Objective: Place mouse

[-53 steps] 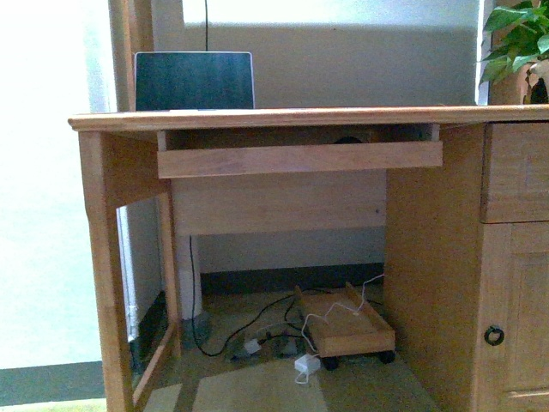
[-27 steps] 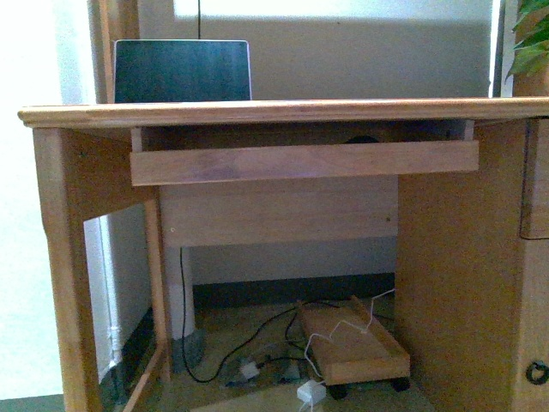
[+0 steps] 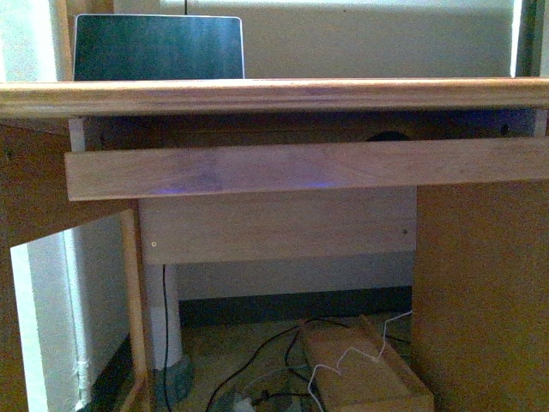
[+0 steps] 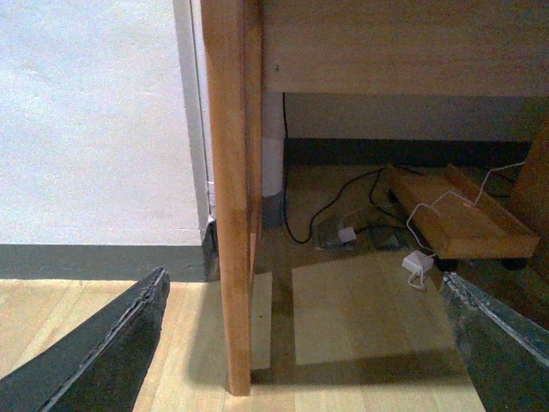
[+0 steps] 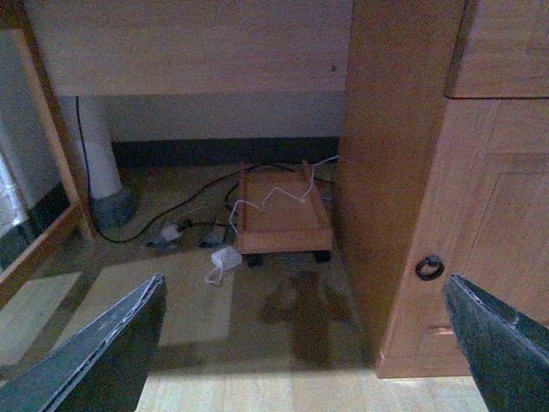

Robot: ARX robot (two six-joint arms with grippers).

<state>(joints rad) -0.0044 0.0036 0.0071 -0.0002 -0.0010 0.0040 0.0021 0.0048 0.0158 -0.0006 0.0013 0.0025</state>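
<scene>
My left gripper (image 4: 302,276) stands wide open, its two dark fingers (image 4: 111,343) far apart with nothing between them. Through the gap I see a wooden desk leg (image 4: 230,197) and a white adapter (image 4: 419,262) lying on the floor. My right gripper (image 5: 304,279) is spread just as wide and holds nothing. Beyond it are a low wheeled wooden stand (image 5: 283,215) and a cabinet door with a ring pull (image 5: 429,267).

In the front view the mouse (image 3: 388,136) is right of centre in the upper half. It shows only as a small dark dome above the top edge of the pull-out tray's front board (image 3: 300,167), just beneath the desktop (image 3: 274,94) (what it rests on is hidden by the board, so I can't tell). The laptop (image 3: 159,47) stands on the desktop at the upper left of the frame, well apart from the mouse. Dark cables (image 3: 257,352) trail over the floor at the bottom.
</scene>
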